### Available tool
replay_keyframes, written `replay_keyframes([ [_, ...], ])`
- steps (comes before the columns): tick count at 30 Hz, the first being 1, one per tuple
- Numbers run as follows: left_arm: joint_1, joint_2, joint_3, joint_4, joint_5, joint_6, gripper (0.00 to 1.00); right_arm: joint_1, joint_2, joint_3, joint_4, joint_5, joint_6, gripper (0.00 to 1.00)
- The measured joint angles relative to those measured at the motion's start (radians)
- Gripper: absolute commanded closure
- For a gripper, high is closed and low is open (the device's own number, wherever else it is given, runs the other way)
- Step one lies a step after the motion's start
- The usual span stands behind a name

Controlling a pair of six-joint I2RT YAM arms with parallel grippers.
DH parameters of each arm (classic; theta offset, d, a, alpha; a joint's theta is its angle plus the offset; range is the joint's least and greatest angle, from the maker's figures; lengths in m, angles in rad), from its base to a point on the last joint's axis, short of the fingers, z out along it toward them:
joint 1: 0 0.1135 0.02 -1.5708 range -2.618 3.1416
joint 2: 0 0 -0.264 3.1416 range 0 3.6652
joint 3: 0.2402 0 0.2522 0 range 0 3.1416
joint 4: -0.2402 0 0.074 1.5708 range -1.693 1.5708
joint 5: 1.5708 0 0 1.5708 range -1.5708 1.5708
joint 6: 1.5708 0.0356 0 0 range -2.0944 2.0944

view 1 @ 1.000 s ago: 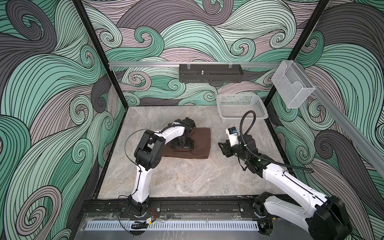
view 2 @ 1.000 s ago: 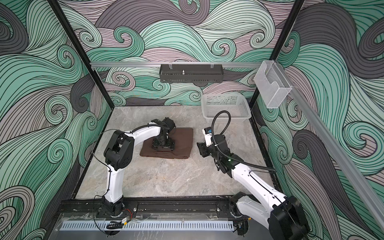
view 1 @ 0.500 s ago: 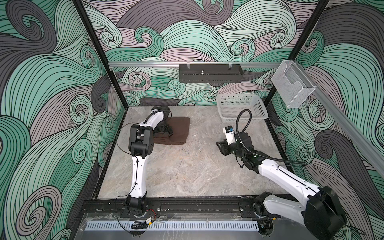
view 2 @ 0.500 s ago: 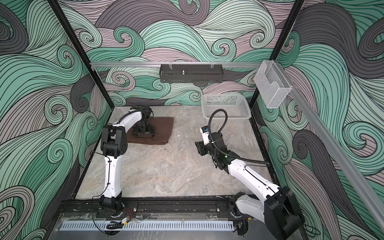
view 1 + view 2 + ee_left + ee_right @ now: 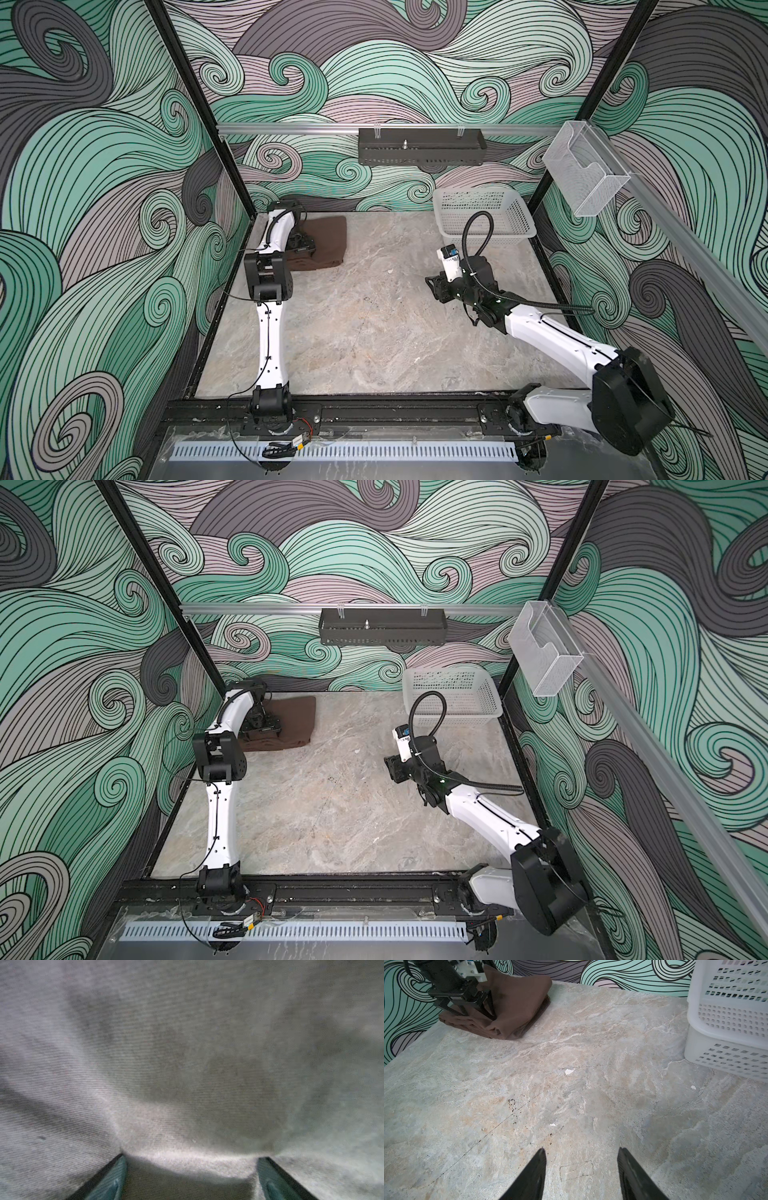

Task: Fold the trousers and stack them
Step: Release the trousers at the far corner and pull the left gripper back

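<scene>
Bright, even; L-wrist view dim, blurry.

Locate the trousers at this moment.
The folded trousers lie at the far left corner of the table in both top views, under the left gripper, opposite the basket.

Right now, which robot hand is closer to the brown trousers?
Left. The left hand presses on the folded trousers in the far corner; the right hand hangs over bare table, well apart from them.

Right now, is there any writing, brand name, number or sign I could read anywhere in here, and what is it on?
None can be read.
The white camera block on the right arm bears a blue patch and small dark marks, too small to read.
</scene>
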Motion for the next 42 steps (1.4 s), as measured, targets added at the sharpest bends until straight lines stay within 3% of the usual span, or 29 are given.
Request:
replay_keyframes([
  [8, 0.072, 0.093, 0.172, 0.027, -0.002, 0.076, 0.02, 0.0, 0.068, 0.019, 0.023, -0.013, -0.006, 0.44],
  [18, 0.078, 0.092, 0.169, 0.104, 0.0, 0.125, 0.01, 0.0, 0.09, 0.026, 0.031, -0.013, -0.009, 0.43],
  [21, 0.078, 0.041, 0.09, 0.144, 0.0, 0.126, 0.02, 0.0, 0.089, 0.026, 0.031, -0.009, -0.01, 0.43],
  [27, 0.078, -0.302, -0.236, 0.248, 0.03, 0.098, 0.02, 0.0, 0.028, 0.023, 0.031, 0.039, -0.018, 0.42],
  [35, 0.078, -1.212, -1.041, 0.745, 0.196, 0.026, 0.01, -0.008, -0.127, -0.042, 0.057, 0.182, -0.039, 0.36],
  [37, 0.077, -1.361, -1.201, 0.859, 0.225, 0.007, 0.02, -0.014, -0.156, -0.062, 0.056, 0.188, -0.04, 0.36],
  [39, 0.077, -1.448, -1.316, 0.941, 0.242, -0.009, 0.01, -0.021, -0.201, -0.103, 0.069, 0.198, -0.039, 0.34],
  [42, 0.077, -1.49, -1.45, 1.029, 0.247, -0.039, 0.01, -0.034, -0.275, -0.187, 0.115, 0.241, -0.028, 0.23],
])
